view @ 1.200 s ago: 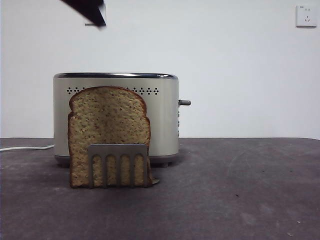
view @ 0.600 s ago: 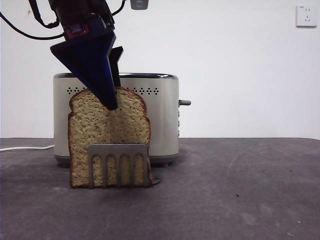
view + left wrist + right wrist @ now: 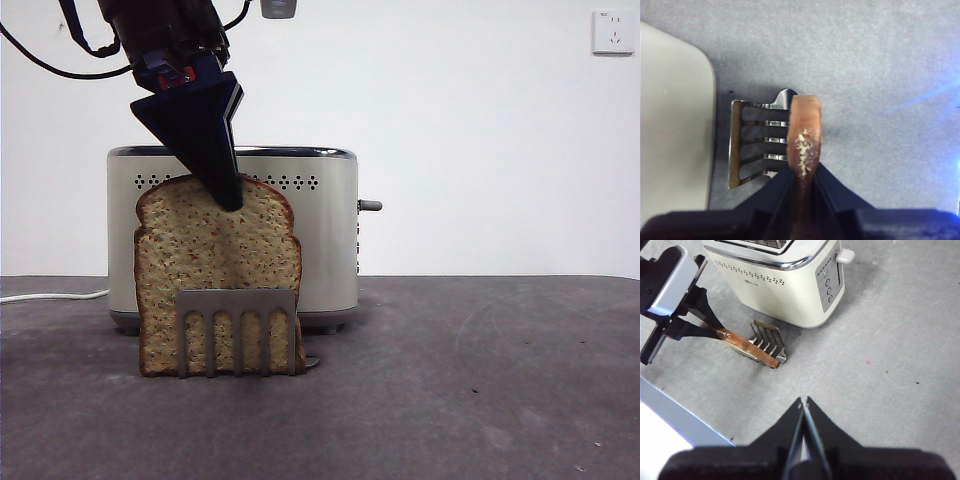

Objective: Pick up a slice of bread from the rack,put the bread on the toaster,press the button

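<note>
The slice of bread (image 3: 220,270) stands upright in the rack (image 3: 237,330), in front of the toaster (image 3: 325,240). My left gripper (image 3: 228,198) comes down from the top left and is shut on the slice's domed top edge. In the left wrist view both jaws press the crust (image 3: 805,130) from either side, above the rack (image 3: 752,145). The slice still rests in the rack. The button (image 3: 370,205) sticks out of the toaster's right end. My right gripper (image 3: 803,402) is shut and empty, high above the table, away from the toaster (image 3: 775,285), its button (image 3: 845,256) and the slice (image 3: 747,345).
A white cable (image 3: 55,295) runs off to the left from behind the toaster. A wall socket (image 3: 611,32) is at the top right. The table's near edge (image 3: 685,420) shows in the right wrist view.
The left arm came down from the top left onto the slice's top. Its jaws have closed on the crust and the slice has shifted very slightly left.
</note>
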Robot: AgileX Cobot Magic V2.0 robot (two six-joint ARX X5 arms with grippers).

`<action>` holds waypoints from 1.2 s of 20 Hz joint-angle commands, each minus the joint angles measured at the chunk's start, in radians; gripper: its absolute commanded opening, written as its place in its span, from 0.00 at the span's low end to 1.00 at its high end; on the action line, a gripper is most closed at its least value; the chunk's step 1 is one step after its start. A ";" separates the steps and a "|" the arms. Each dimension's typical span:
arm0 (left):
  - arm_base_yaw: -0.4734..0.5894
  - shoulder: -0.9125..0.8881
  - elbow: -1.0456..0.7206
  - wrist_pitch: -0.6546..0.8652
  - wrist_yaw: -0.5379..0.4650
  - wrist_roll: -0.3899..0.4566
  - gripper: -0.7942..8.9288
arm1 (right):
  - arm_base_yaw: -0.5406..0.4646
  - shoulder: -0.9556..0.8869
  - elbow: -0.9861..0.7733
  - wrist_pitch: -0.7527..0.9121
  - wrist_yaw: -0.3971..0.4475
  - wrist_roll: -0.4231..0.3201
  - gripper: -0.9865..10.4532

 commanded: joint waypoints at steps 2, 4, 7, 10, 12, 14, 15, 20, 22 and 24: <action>0.002 0.002 0.030 -0.031 -0.014 0.008 0.07 | 0.003 -0.001 -0.001 0.005 -0.002 -0.007 0.08; 0.002 0.002 0.078 -0.067 -0.018 0.008 0.07 | 0.003 -0.001 -0.001 0.005 -0.002 -0.007 0.08; 0.002 -0.004 0.180 -0.134 -0.018 0.008 0.07 | 0.003 -0.001 -0.001 0.005 -0.002 -0.007 0.08; 0.001 -0.011 0.338 -0.234 -0.018 0.008 0.07 | 0.003 -0.001 -0.001 0.005 -0.002 -0.008 0.08; 0.002 -0.011 0.449 -0.274 -0.027 0.008 0.07 | 0.003 -0.001 -0.001 0.005 -0.002 -0.008 0.08; 0.002 -0.011 0.548 -0.280 -0.084 0.008 0.07 | 0.003 -0.001 -0.001 0.005 -0.002 -0.008 0.08; 0.002 -0.011 0.584 -0.278 -0.117 0.011 0.07 | 0.003 -0.001 -0.001 0.005 -0.002 -0.008 0.08; 0.041 -0.010 0.651 -0.218 -0.233 0.133 0.07 | 0.003 0.000 -0.001 0.005 -0.002 -0.008 0.08; 0.073 -0.004 0.651 -0.201 -0.222 0.187 0.07 | 0.003 -0.001 -0.001 0.004 -0.002 -0.008 0.08; 0.096 0.005 0.651 -0.175 -0.201 0.213 0.07 | 0.003 0.000 -0.001 0.003 -0.001 -0.008 0.08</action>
